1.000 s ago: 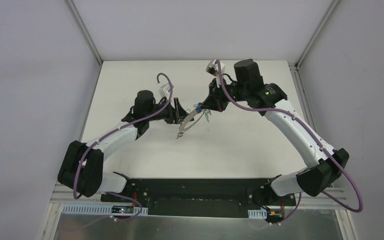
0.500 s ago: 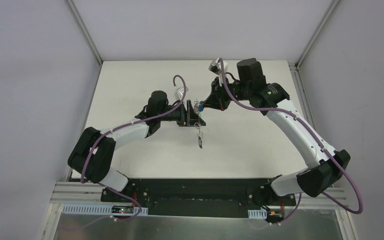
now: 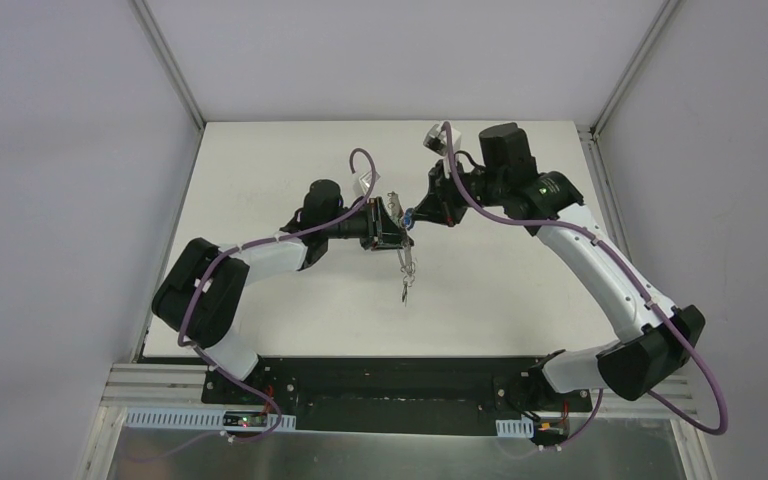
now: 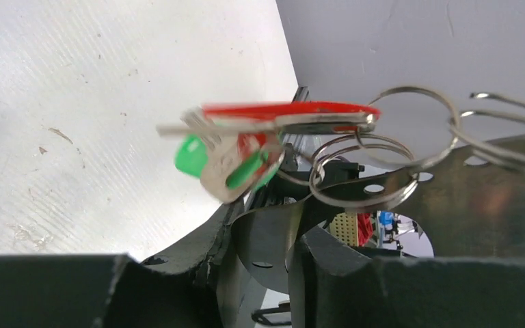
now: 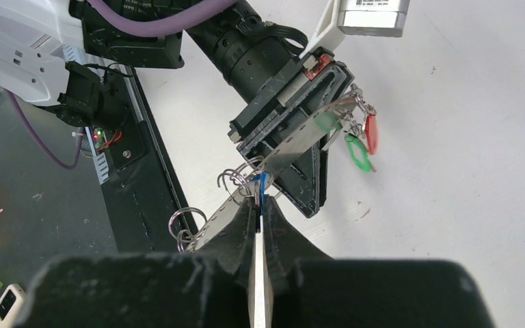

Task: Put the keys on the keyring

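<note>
1. Right gripper (image 3: 417, 213) fingers pinched shut on blue-tag key (image 5: 260, 184).
2. Keyring (image 4: 355, 204) midair between both grippers, red tag (image 4: 294, 111), green tag (image 4: 191, 156) hanging.
3. Left gripper (image 3: 388, 224) straddles metal strip (image 4: 499, 205); clamped or not, can't tell.

Shiny bare metal rings (image 4: 364, 203) and key (image 4: 222, 179); beside the rings, glossy red plastic tag (image 4: 287, 109), green plastic tag (image 4: 191, 156); matt, scuffed white table (image 4: 75, 102).
</note>
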Motion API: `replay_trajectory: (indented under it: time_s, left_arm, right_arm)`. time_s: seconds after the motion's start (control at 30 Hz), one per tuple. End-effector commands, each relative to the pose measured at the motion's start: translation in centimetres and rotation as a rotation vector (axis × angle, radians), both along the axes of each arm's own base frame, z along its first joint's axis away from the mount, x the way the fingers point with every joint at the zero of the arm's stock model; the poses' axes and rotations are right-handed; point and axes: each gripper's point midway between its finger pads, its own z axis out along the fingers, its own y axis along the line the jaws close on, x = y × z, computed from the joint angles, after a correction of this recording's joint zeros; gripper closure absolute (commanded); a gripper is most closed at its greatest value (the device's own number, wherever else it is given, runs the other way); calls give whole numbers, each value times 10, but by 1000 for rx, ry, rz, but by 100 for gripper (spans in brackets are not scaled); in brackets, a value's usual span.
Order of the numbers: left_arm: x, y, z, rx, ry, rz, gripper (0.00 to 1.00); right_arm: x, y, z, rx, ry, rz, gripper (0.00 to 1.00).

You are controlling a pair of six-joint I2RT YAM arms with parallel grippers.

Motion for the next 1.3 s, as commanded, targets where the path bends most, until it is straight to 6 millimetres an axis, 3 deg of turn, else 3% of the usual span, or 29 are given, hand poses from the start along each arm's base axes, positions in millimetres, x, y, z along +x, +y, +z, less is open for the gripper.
replay_trajectory:
  time_s: [0.0, 0.1, 0.4, 0.7, 0.97, 1.17, 1.27]
  left_arm:
    - [-4, 4, 22, -6, -97, -11, 85]
    - [-2, 13, 18, 54, -127, 11, 100]
    - [5, 67, 1, 395, -251, 93, 100]
    - [12, 115, -2, 696, -300, 179, 100]
    - [17, 119, 1, 735, -319, 175, 100]
    - [26, 125, 7, 780, -355, 188, 100]
    - [29, 126, 6, 800, -350, 188, 100]
  right_arm:
    - [7, -8, 34, 70, -144, -24, 100]
    - [10, -14, 24, 38, -165, -43, 100]
    - [15, -42, -35, -128, -209, -95, 100]
    - [1, -43, -97, -175, -94, -57, 94]
    - [-6, -40, -125, -174, -21, -35, 88]
    - [-12, -39, -141, -189, 26, -6, 66]
    - [-13, -39, -141, -189, 23, 1, 61]
